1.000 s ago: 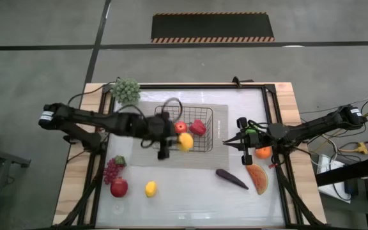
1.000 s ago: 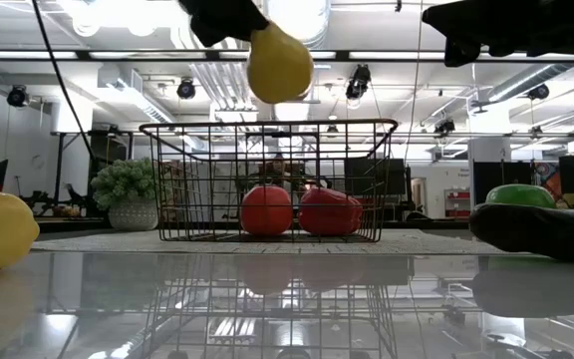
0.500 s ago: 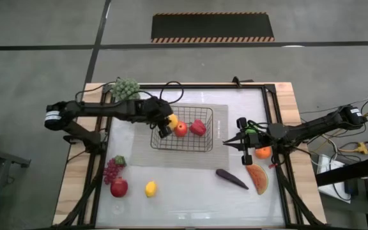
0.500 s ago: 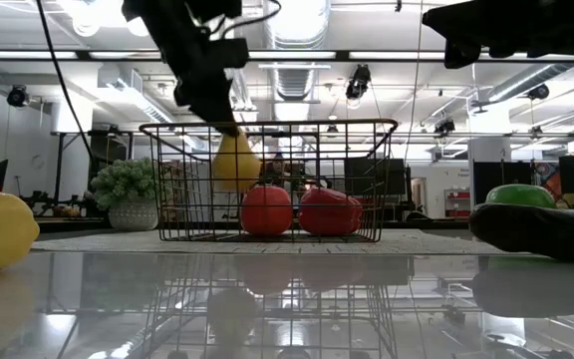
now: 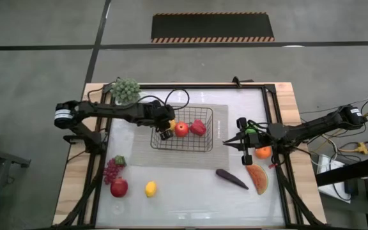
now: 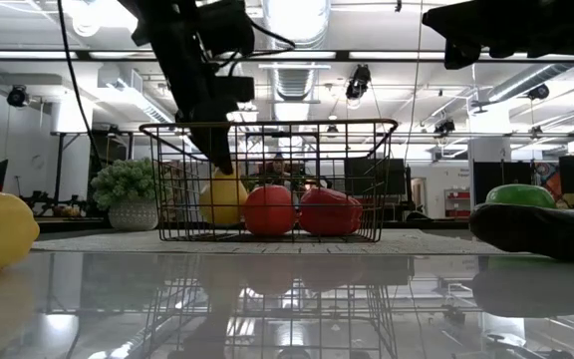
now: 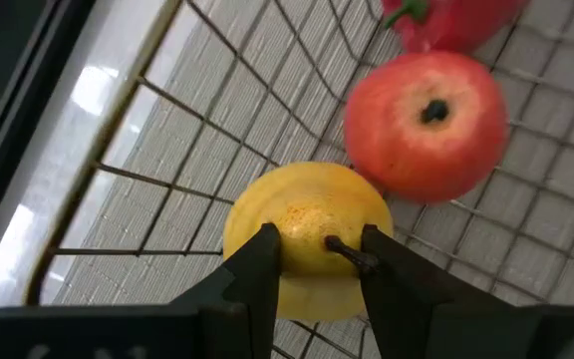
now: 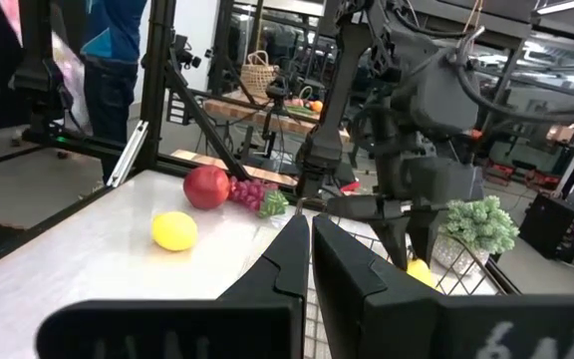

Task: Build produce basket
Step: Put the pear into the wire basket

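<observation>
Sitting on the mat toward the table's far edge, the basket point(image 5: 189, 131) is seen to carry three pieces: a red pepper point(image 5: 198, 127), a red apple point(image 5: 181, 130) and, at its left end, a yellow pear point(image 7: 307, 234). The pear is pinched at its stem end by the left gripper point(image 7: 319, 259). It is judged light, rigid and smooth-skinned, likely to roll once let go. The right gripper point(image 5: 225, 143) is parked near the table's right edge, fingers pressed together, empty.
</observation>
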